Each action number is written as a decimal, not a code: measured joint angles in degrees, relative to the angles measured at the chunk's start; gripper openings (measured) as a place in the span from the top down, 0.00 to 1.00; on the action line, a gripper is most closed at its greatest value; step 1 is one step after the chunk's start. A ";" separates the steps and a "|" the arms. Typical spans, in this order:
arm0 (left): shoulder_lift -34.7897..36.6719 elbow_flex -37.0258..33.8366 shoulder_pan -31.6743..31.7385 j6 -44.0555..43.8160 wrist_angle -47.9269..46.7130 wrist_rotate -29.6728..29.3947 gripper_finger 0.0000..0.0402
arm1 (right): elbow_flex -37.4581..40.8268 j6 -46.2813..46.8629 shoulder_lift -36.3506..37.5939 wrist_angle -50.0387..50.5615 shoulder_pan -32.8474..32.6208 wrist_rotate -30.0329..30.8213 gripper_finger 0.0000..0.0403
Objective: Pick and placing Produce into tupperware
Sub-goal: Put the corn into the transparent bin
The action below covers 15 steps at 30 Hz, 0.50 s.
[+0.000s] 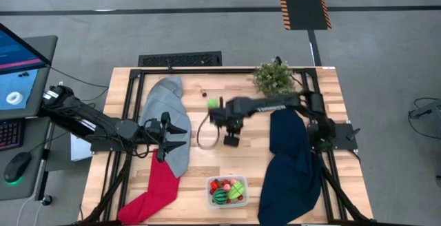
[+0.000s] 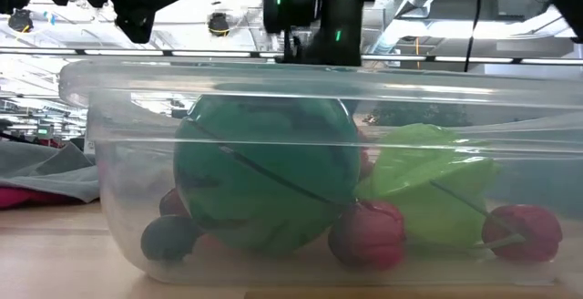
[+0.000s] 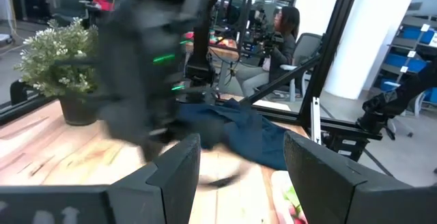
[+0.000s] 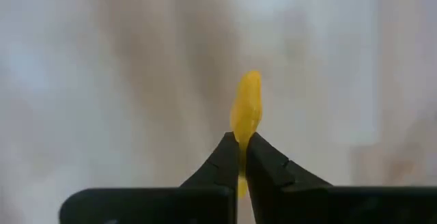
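Fingers (image 4: 225, 157) of the right gripper (image 4: 240, 157) are pinching a small yellow toy piece (image 4: 246, 111) between their tips, the slim, glossy, elongated shape sticking straight out beyond them and a sliver of it showing in the narrow slit between the two dark jaws. Seen from above, that gripper (image 1: 231, 138) is hanging over the middle of the table (image 1: 324, 88), with the tupperware (image 1: 211, 182) sitting well apart from its fingertips, toward the table's near edge. The clear, shallow container is holding a dark green striped melon ball (image 2: 264, 173), a light green piece (image 2: 428, 190) and several small red fruits (image 2: 369, 233), all pressing against one another. The left gripper (image 1: 160, 142) is waiting over the grey cloth (image 1: 165, 102), its fingers (image 3: 181, 169) spread apart with nothing between them, the potted plant (image 3: 65, 70) standing beyond them.
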<state>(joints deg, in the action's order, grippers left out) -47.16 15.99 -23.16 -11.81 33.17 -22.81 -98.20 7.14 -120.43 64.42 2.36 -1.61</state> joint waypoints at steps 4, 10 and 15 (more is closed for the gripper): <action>0.00 0.00 0.00 0.02 0.06 0.00 0.50 | -0.03 6.31 3.37 -1.31 -8.28 1.58 0.90; 0.00 -0.02 0.00 0.13 1.19 -0.03 0.50 | -0.05 15.27 5.97 -10.21 -20.53 2.85 0.93; 0.02 -0.02 0.00 1.26 2.16 -1.40 0.50 | -0.10 22.28 5.66 -15.48 -27.71 2.85 0.89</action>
<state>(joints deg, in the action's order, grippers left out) -47.13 15.97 -23.16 -10.55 35.34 -24.20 -98.30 29.42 -114.77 48.93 -25.35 1.25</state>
